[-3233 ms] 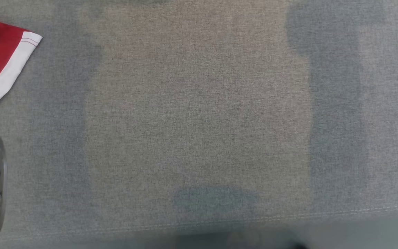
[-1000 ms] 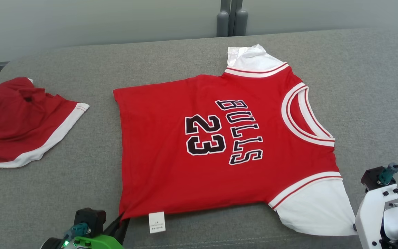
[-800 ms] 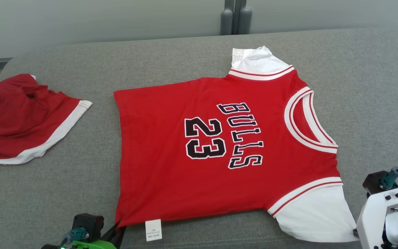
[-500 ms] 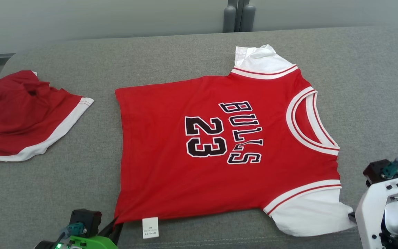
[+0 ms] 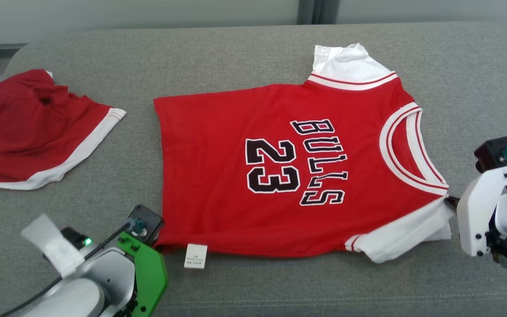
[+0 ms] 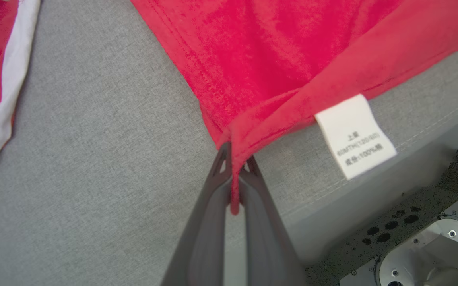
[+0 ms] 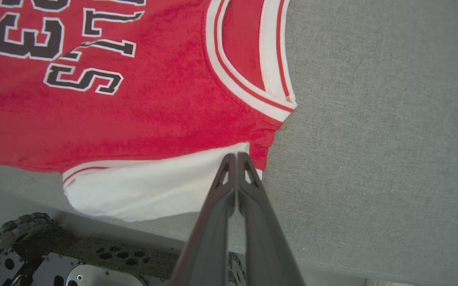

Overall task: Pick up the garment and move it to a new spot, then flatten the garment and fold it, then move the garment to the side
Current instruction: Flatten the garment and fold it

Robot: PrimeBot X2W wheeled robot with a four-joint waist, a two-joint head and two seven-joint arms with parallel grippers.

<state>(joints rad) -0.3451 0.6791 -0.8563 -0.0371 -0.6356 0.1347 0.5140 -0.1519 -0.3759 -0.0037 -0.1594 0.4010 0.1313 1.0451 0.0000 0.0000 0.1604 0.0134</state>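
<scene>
Left gripper (image 6: 235,159) clamped on the hem corner (image 6: 249,127) and right gripper (image 7: 236,159) clamped on the near white sleeve (image 7: 141,186), the robot holds the red Bulls 23 jersey (image 5: 280,167) spread face-up across the grey cushion (image 5: 236,48), apparently mid-flattening, with the fold likely next: both held corners carried across together
</scene>
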